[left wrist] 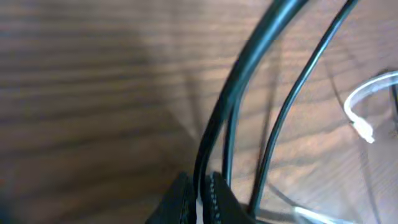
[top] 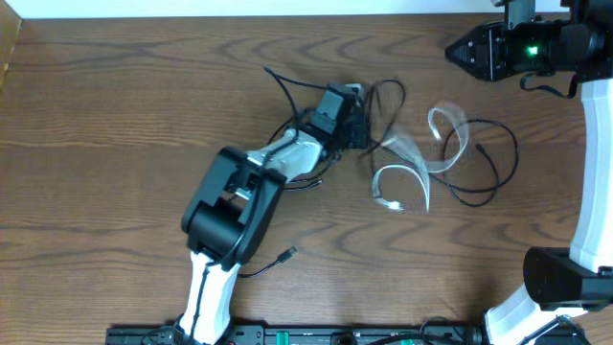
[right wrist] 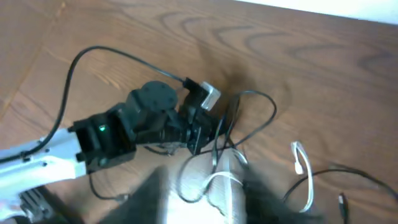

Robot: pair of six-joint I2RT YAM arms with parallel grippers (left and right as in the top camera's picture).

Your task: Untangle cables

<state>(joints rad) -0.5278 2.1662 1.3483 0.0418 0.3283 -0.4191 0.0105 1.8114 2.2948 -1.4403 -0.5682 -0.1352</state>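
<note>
The cables lie tangled at the table's middle. Long black cables (top: 484,163) loop around a shorter white cable (top: 414,171). A black plug end (top: 287,253) lies near the front. My left gripper (top: 352,123) is in the tangle's left side, shut on a black cable (left wrist: 249,68) that runs up between its jaws (left wrist: 202,196). The white cable's plug (left wrist: 367,132) shows beyond it. My right gripper (top: 462,50) hovers at the far right, open and empty (right wrist: 217,205), beyond the white cable (right wrist: 305,165).
The left arm's white and black body (top: 239,196) lies across the table's middle-left. The right arm's base (top: 565,278) stands at the front edge, right of the middle. A white wall edge runs along the table's far side.
</note>
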